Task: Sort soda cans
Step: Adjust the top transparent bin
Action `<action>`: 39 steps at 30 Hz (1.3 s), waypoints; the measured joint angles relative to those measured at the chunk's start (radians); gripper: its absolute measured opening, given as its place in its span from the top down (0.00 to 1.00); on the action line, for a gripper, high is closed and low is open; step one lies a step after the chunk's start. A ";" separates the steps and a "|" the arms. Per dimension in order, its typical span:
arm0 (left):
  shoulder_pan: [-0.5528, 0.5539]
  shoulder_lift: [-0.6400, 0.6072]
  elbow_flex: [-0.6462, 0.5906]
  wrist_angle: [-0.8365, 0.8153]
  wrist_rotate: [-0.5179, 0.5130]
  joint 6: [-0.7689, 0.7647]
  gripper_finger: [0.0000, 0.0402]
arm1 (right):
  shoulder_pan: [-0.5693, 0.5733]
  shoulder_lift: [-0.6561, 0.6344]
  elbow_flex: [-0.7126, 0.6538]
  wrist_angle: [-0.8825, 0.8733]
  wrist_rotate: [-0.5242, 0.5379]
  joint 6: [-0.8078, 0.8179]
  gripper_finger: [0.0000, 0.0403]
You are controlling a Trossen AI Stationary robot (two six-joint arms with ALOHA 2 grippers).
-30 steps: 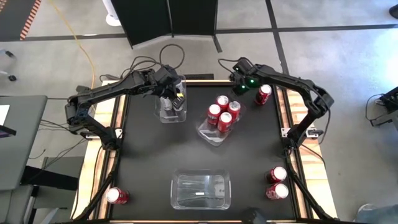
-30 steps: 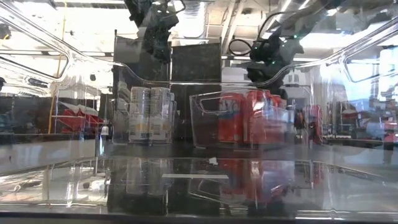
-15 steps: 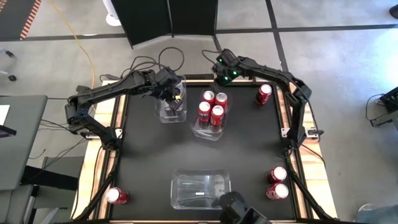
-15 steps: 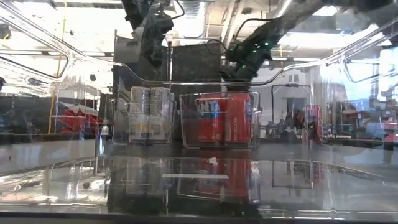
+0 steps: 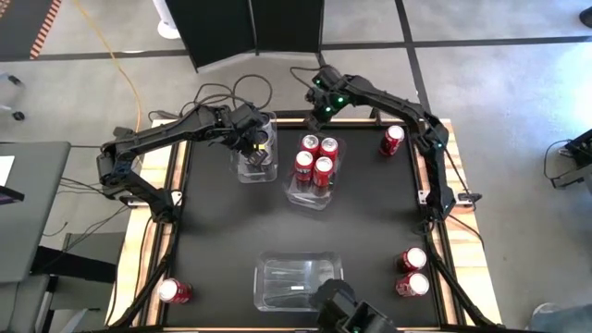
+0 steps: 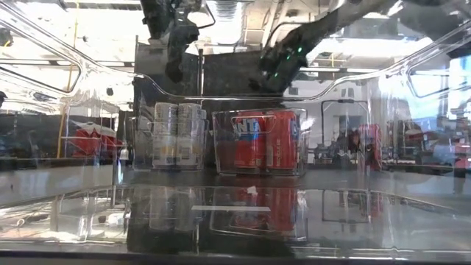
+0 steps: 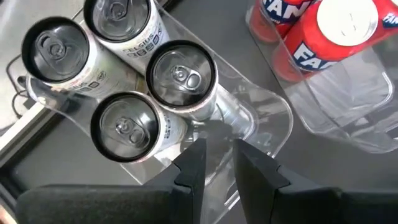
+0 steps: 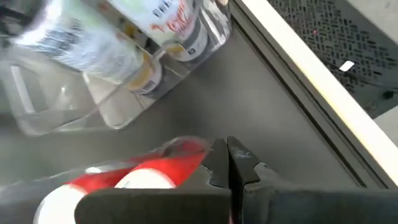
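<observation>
- Black table surface (image 5: 231, 240) is framed by wooden side rails and carries three clear plastic bins.
- Four silver-grey cans (image 7: 152, 81) are packed upright in the far-left bin (image 5: 256, 165); their dark lids are seen from above in the left wrist view.
- Left gripper (image 7: 216, 163) is positioned directly above this bin, at its empty end; its two fingers are seen slightly apart, with nothing held between them.
- Four red cans (image 5: 314, 157) with white lettering are seen standing together in the centre bin (image 5: 313, 194), filling its far end; the near end of that bin is unoccupied.
- Right gripper (image 8: 222, 163) is held at the far edge of the table, just beyond the centre bin; its fingertips are pressed together and nothing is gripped.
- Green indicator lights are lit on the right arm near its wrist (image 5: 326, 92).
- One red can (image 5: 393, 140) is seen alone near the far-right corner of the table, well apart from the bins.
- Two red cans (image 5: 413, 270) are placed touching each other at the near-right edge.
- One red can (image 5: 172, 291) is seen at the near-left corner.
- Third bin (image 5: 298, 282), at the near centre, is seen without cans inside.
- In the low view, the silver-grey group (image 6: 177, 135) and the red group (image 6: 266, 140) are observed side by side, each inside its own bin.
</observation>
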 joint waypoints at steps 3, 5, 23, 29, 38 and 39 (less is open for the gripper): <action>0.000 0.000 0.000 0.000 0.000 0.019 0.81 | -0.013 -0.071 0.000 -0.097 0.000 0.000 0.99; 0.000 0.000 0.000 0.001 0.000 0.022 0.81 | -0.019 -0.123 -0.018 -0.161 0.000 0.000 0.99; -0.182 0.026 -0.008 0.280 0.309 0.319 0.99 | 0.145 -0.746 -0.760 0.134 0.143 0.366 1.00; -0.251 0.076 -0.008 0.291 0.353 0.340 1.00 | 0.227 -0.826 -0.986 0.263 0.224 0.559 1.00; -0.274 0.173 -0.009 0.288 0.410 0.325 1.00 | 0.264 -0.778 -1.172 0.471 0.290 0.661 1.00; -0.273 0.172 -0.009 0.286 0.409 0.317 1.00 | 0.263 -0.769 -1.181 0.485 0.291 0.662 1.00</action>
